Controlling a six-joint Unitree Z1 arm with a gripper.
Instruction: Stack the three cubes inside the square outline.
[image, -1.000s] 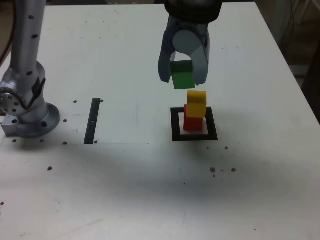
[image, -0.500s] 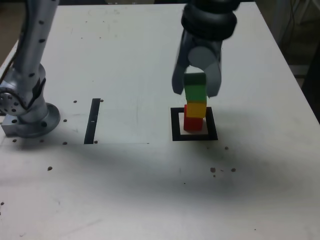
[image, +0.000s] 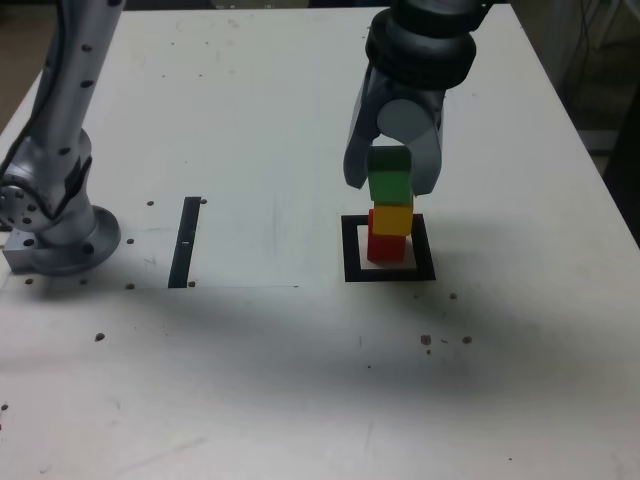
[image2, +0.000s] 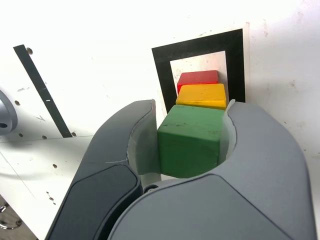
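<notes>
In the exterior view, my gripper (image: 391, 180) is clamped on the green cube (image: 390, 174), just over the yellow cube (image: 393, 220), which sits on the red cube (image: 386, 248) inside the square outline (image: 424, 246). In the wrist view, green looks offset from yellow; I can't tell whether they touch. Releasing it off-centre could topple it; pressing too low could shove yellow off red.

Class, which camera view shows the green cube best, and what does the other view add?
The wrist view: there the green cube looks largest, with two faces clear between the tool's fingers. The exterior view shows it small, above the yellow cube.
</notes>
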